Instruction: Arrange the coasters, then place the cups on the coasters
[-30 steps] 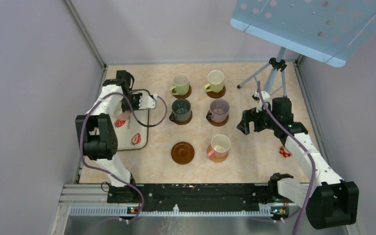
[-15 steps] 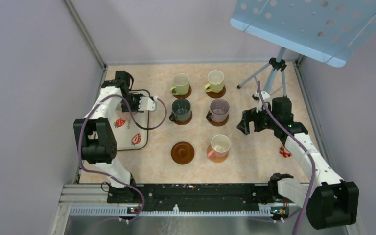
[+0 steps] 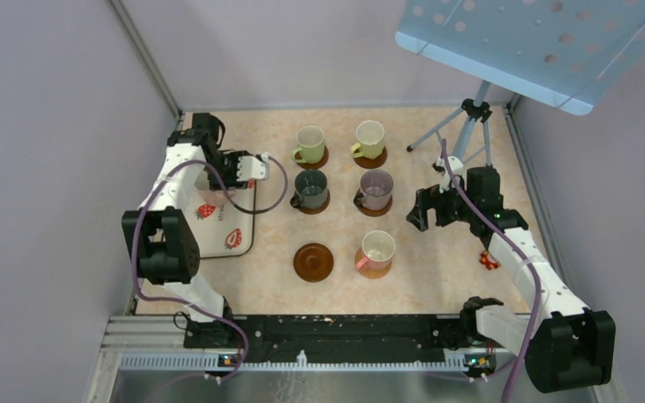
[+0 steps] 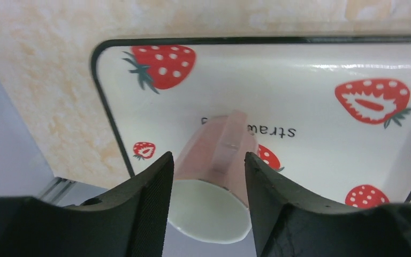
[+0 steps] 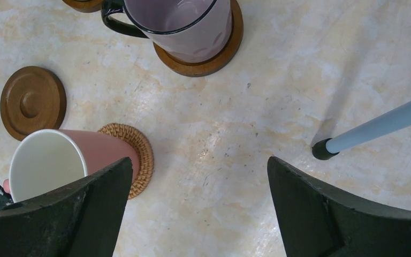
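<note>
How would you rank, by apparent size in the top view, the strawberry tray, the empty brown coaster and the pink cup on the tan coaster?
1. Strawberry tray, partly hidden by the left arm.
2. Empty brown coaster.
3. Pink cup, barely smaller; nearly alike.

The tray (image 4: 321, 80) is white with red strawberries (black rim), the pink cup (image 4: 217, 155) pale inside; mauve cup (image 5: 182, 24), dark brown coaster (image 5: 32, 101), woven tan coaster (image 5: 144, 166), mottled beige desk (image 5: 278, 107)
</note>
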